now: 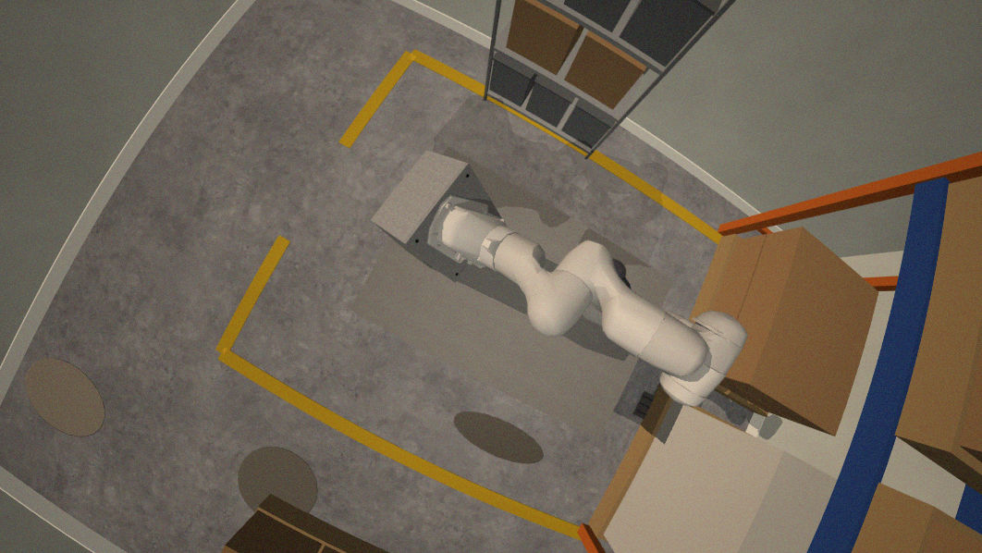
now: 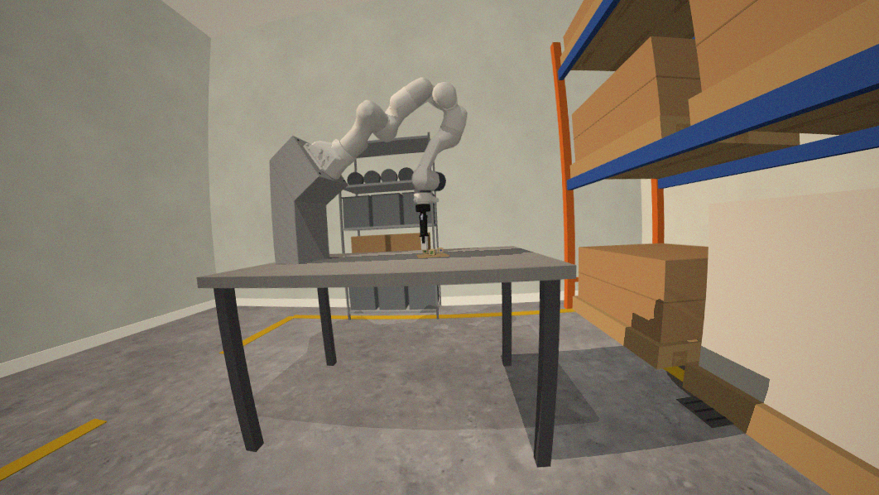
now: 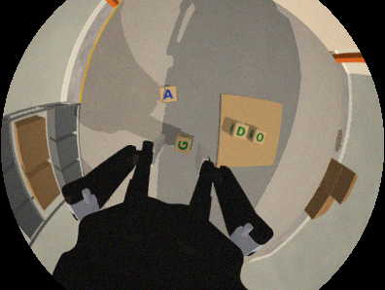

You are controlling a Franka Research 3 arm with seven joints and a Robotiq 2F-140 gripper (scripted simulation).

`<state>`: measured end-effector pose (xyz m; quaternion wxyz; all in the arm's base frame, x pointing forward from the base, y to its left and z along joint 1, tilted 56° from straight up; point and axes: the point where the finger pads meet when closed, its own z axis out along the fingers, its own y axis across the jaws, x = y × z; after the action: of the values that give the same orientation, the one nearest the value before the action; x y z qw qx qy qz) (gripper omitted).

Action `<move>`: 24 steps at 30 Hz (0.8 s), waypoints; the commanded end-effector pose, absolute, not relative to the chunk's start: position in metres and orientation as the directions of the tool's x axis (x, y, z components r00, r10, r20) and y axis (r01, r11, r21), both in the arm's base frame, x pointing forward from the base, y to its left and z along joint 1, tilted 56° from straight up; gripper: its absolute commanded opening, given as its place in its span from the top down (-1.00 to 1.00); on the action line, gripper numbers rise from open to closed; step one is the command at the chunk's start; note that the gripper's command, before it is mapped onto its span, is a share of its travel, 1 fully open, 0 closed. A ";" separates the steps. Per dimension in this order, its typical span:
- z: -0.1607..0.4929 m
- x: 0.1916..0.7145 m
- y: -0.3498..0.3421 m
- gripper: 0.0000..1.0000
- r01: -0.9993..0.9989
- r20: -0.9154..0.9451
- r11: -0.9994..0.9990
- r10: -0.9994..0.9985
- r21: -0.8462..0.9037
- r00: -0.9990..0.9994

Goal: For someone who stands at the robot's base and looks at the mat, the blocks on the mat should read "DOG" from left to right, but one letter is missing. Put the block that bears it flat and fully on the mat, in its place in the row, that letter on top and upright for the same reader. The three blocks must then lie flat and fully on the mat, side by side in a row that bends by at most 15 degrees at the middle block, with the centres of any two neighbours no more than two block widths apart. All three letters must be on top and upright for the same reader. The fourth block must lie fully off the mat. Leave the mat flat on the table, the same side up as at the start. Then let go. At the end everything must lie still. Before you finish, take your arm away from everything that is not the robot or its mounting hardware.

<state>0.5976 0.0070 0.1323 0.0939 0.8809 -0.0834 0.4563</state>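
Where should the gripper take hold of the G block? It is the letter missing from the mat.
Take the G block by two opposite side faces, from straight above: it lies flat on the table, G up, beside the mat, sides free. The gripper, part open, holds nothing.

we see bare table (image 3: 193, 50) around the a block (image 3: 168, 94); the mat (image 3: 248, 153) has open room beside the o block (image 3: 259, 137).
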 end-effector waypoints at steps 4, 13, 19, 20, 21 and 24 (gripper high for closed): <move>0.129 0.608 0.001 0.26 -0.231 0.824 -0.968 -0.049 0.101 0.565; 0.124 0.615 -0.001 0.26 -0.231 0.824 -0.968 -0.049 0.101 0.565; 0.124 0.615 -0.001 0.26 -0.231 0.824 -0.968 -0.049 0.101 0.565; 0.124 0.615 -0.001 0.26 -0.231 0.824 -0.968 -0.049 0.101 0.565; 0.124 0.615 -0.001 0.26 -0.231 0.824 -0.968 -0.049 0.101 0.565; 0.124 0.615 -0.001 0.26 -0.231 0.824 -0.968 -0.049 0.101 0.565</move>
<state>0.6134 0.0008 0.1227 0.0959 0.8800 -0.0829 0.4577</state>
